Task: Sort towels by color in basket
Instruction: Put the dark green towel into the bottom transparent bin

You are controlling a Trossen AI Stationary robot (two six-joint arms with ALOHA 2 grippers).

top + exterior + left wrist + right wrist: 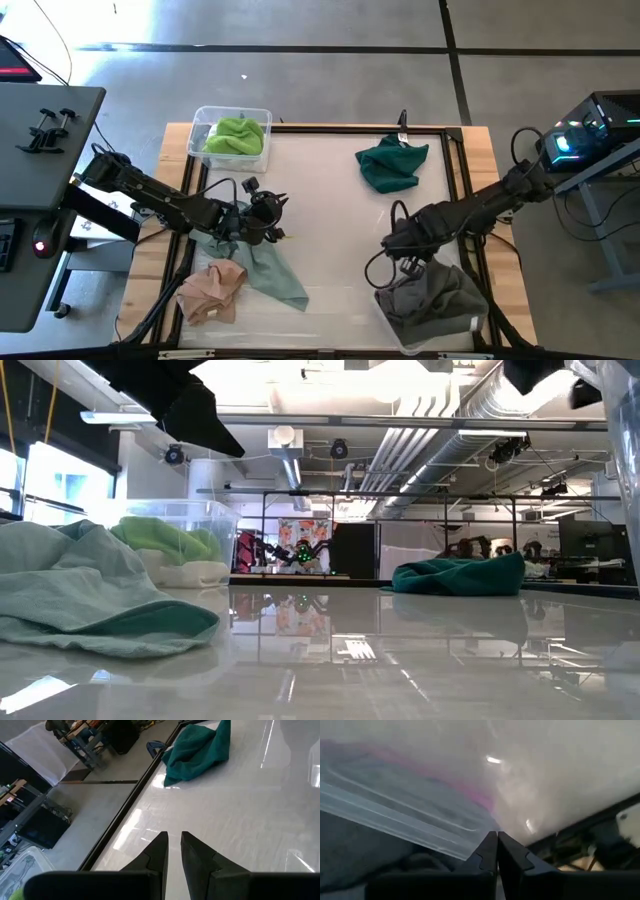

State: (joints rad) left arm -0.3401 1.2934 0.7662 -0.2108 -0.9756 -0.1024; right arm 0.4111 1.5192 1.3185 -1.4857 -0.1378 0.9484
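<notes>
A lime green towel [237, 133] lies in a clear bin [200, 120] at the table's far left. A dark teal towel [392, 165] lies on the white table top at the far right. A pale mint towel [272, 270] and a peach towel [212, 290] lie near the front left. Grey towels [437, 295] fill a clear bin [383, 312] at the near right. My left gripper [174, 840] hangs above the mint towel, fingers nearly together with nothing between them. My right gripper [497, 836], shut and holding nothing, points down over the far rim of the grey towels' bin.
A dark frame [460, 190] runs round the white table top. Bare table lies between the teal towel and the mint towel. In the low view the mint towel [90, 600] fills the left and the teal towel [460, 575] lies far back.
</notes>
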